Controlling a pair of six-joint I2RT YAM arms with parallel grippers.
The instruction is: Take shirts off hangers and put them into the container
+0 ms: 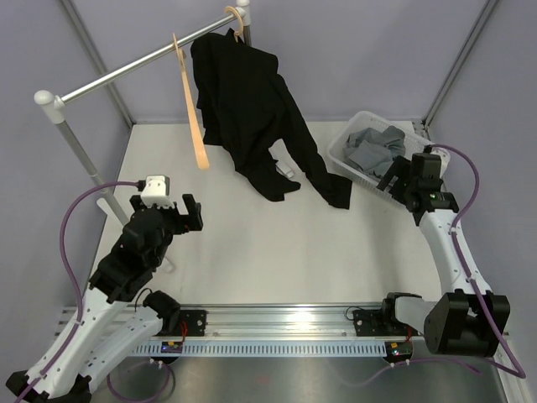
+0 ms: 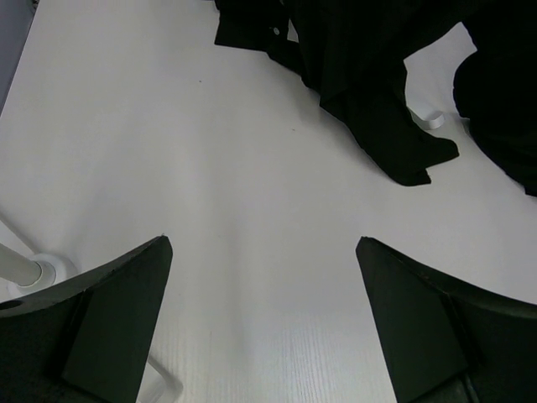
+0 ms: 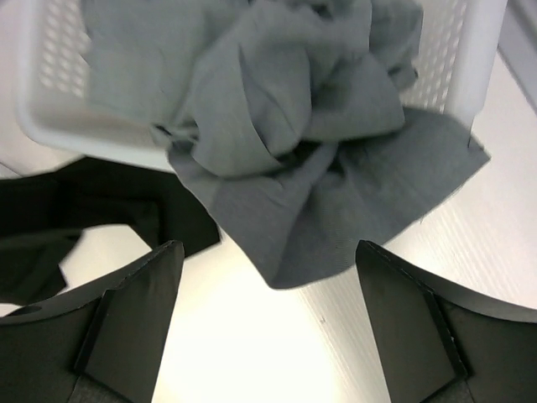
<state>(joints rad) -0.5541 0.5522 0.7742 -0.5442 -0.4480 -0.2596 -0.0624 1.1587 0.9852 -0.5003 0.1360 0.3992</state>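
Right wrist view: right jaws apart, empty, above the grey shirt (image 3: pixel 277 126), bunched in the container (image 3: pixel 50 117), one flap spilling over its rim onto the desk (image 3: pixel 252 353). Left jaws apart, idle over desk. Farther back, black shirt (image 1: pixel 247 109) hangs from its hanger (image 1: pixel 239 23), waiting; other hanger (image 1: pixel 195 126) bare.

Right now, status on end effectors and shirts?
Left end effector open, empty; right end effector open, empty. Grey shirt in basket, part spilling over rim. Black shirt on hanger, hem on table. No obstruction seen.
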